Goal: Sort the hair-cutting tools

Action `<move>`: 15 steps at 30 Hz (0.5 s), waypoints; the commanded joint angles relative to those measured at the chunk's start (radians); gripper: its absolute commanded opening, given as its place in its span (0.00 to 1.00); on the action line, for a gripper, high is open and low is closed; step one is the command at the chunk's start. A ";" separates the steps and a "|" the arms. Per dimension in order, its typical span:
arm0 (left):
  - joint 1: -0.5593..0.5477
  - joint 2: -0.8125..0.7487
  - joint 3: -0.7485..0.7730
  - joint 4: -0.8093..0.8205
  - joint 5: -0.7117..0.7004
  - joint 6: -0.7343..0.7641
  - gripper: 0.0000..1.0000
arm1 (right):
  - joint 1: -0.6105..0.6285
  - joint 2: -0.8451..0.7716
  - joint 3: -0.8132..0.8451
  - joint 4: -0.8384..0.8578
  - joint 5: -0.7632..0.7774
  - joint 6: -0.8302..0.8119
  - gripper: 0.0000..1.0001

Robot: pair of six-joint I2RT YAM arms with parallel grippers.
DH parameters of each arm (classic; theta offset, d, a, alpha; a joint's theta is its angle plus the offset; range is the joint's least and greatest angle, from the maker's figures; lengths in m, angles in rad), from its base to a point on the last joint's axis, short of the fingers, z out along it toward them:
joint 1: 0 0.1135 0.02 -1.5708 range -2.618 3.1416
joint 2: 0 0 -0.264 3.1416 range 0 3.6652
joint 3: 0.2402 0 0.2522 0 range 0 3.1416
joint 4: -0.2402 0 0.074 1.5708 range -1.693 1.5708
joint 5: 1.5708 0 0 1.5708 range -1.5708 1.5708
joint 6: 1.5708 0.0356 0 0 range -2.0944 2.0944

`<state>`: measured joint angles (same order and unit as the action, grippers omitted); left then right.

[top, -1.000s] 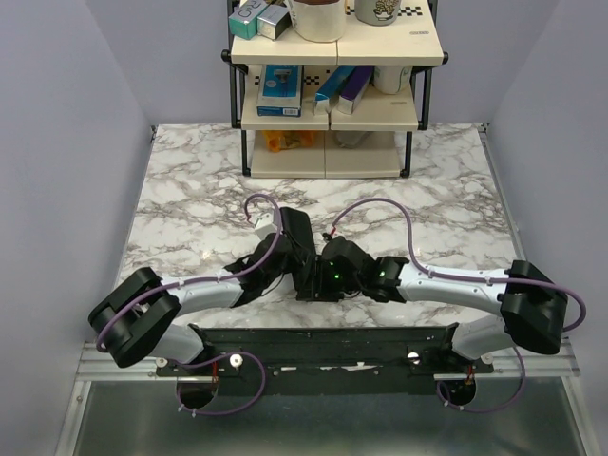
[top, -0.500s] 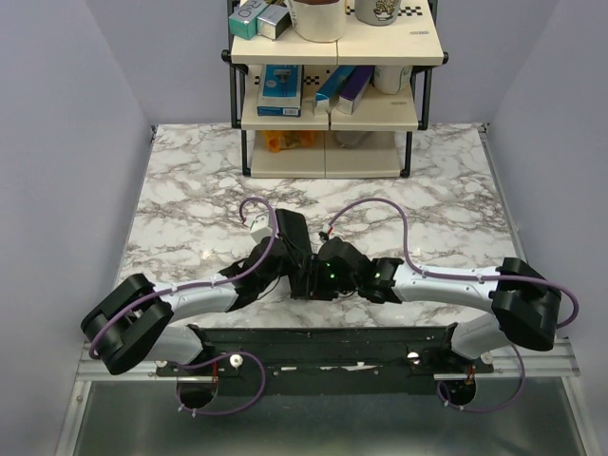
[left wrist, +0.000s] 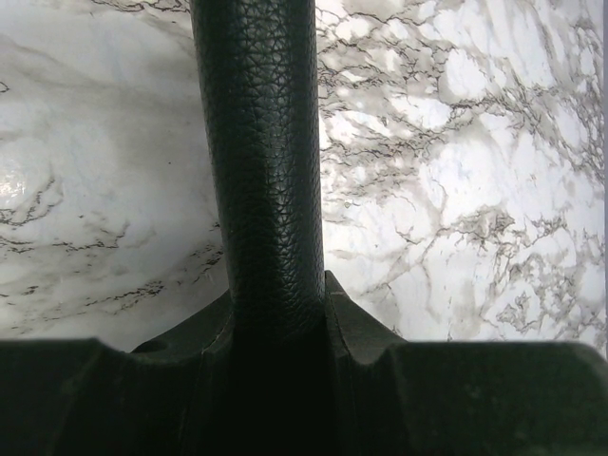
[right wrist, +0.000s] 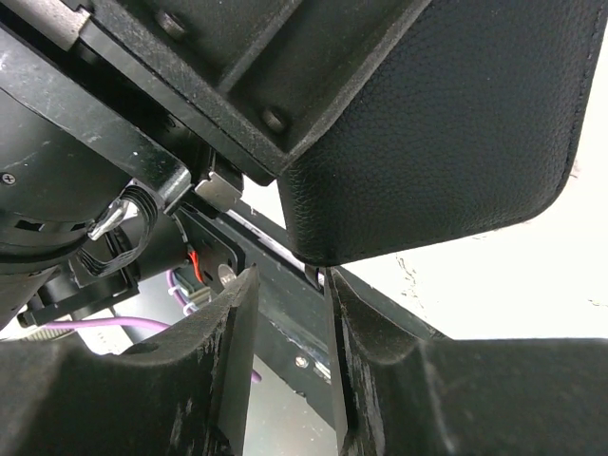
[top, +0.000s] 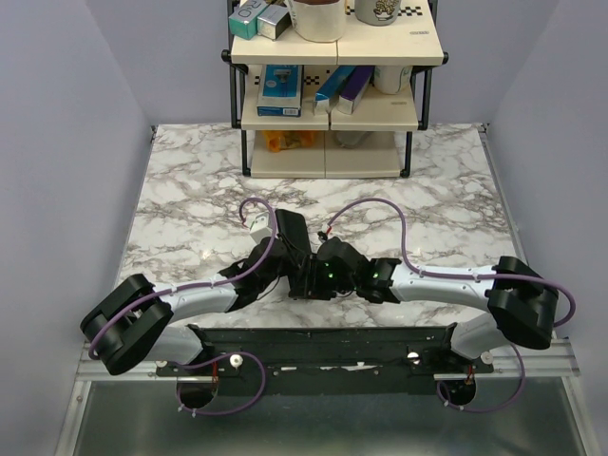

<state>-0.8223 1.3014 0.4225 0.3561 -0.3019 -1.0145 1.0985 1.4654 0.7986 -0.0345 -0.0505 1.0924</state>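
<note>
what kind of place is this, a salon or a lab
Most likely a robot test cell, not a salon: left arm and right arm bolted to a mounting rail beside a marble-patterned table, plain walls closing it in, a small shelf unit with boxes.

White marble-look table (top: 190, 218), grey veining. Far edge, ctr: black-framed shelf rack (top: 323, 121) w/ cream shelves, legs standing on the tabletop. Near front ctr: black textured pouch (top: 293, 233), edge-on over the marble; can't tell if it touches the top.
</note>
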 commanded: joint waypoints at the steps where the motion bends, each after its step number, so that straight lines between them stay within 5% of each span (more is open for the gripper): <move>1: -0.003 -0.033 0.007 0.066 -0.025 0.020 0.00 | 0.006 0.019 -0.006 0.027 0.014 0.014 0.41; 15: -0.003 -0.031 0.035 0.041 -0.028 0.071 0.00 | 0.009 0.058 0.011 0.064 -0.005 0.017 0.41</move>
<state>-0.8223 1.3014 0.4297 0.3424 -0.3042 -0.9684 1.0988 1.5074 0.7986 -0.0097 -0.0589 1.1004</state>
